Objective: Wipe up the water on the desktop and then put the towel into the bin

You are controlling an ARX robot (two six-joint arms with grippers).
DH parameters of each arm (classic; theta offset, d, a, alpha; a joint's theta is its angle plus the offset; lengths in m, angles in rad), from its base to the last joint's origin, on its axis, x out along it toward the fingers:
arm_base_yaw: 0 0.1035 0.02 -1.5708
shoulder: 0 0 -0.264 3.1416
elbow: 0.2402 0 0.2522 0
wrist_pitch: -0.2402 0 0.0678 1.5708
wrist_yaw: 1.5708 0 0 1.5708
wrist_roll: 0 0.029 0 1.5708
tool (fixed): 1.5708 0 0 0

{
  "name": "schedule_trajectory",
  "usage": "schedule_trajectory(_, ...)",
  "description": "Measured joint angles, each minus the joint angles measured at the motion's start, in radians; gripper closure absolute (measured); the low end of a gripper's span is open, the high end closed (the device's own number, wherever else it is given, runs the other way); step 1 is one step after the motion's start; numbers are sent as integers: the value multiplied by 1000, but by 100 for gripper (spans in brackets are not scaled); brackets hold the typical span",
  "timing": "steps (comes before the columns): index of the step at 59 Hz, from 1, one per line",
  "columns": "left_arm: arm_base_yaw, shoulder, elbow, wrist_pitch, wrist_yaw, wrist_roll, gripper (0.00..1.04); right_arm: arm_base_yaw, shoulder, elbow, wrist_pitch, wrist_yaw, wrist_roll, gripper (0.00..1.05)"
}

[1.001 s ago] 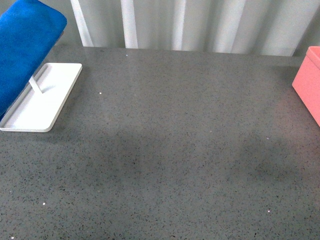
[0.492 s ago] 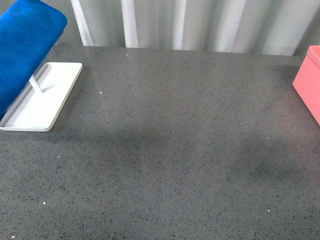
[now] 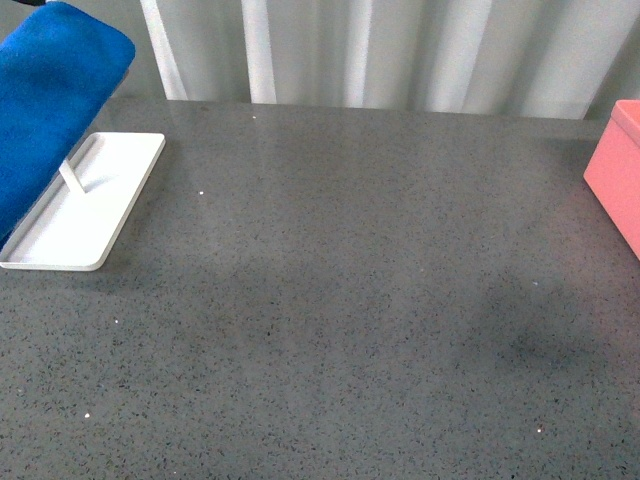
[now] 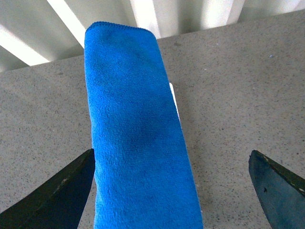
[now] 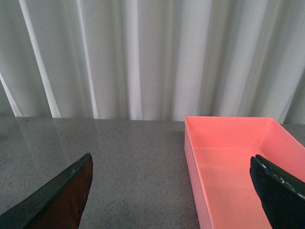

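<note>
The bright blue towel (image 3: 45, 110) hangs folded over a stand at the far left of the speckled dark grey desktop (image 3: 340, 300). In the left wrist view the towel (image 4: 133, 143) hangs as a long blue strip between the wide-open jaws of my left gripper (image 4: 171, 157), close to one finger; I cannot tell if they touch. The salmon-pink bin (image 3: 618, 170) sits at the desktop's right edge, partly cut off. In the right wrist view the bin (image 5: 228, 167) is empty, and my right gripper (image 5: 170, 157) is open and empty over its near wall. Only the tip of my left gripper shows in the front view.
A flat white tray (image 3: 110, 190) with a thin rod (image 3: 72, 177) lies under the towel at the left. White pleated curtains (image 3: 400, 50) run behind the desktop's far edge. A few tiny bright specks (image 3: 202, 193) dot the desktop.
The whole scene sits slightly lower in the front view than before. Towel, tray and bin keep their places relative to each other.
</note>
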Motion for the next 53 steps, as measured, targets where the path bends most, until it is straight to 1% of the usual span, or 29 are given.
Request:
schedule_trajectory(5,-6,81,80,-54,-10,13,7,0,0,0,0,0,0,7)
schedule_trajectory(21,-13,217,188,-98,-68,5,7,0,0,0,0,0,0,7)
schedule_trajectory(25,-9,241,204,-88,-98,2,7,0,0,0,0,0,0,7)
schedule_trajectory(34,10,280,215,-8,-178,-8,7,0,0,0,0,0,0,7)
schedule_trajectory(41,21,290,215,2,-188,-8,7,0,0,0,0,0,0,7)
schedule_trajectory(53,30,298,215,-18,-174,-20,7,0,0,0,0,0,0,7)
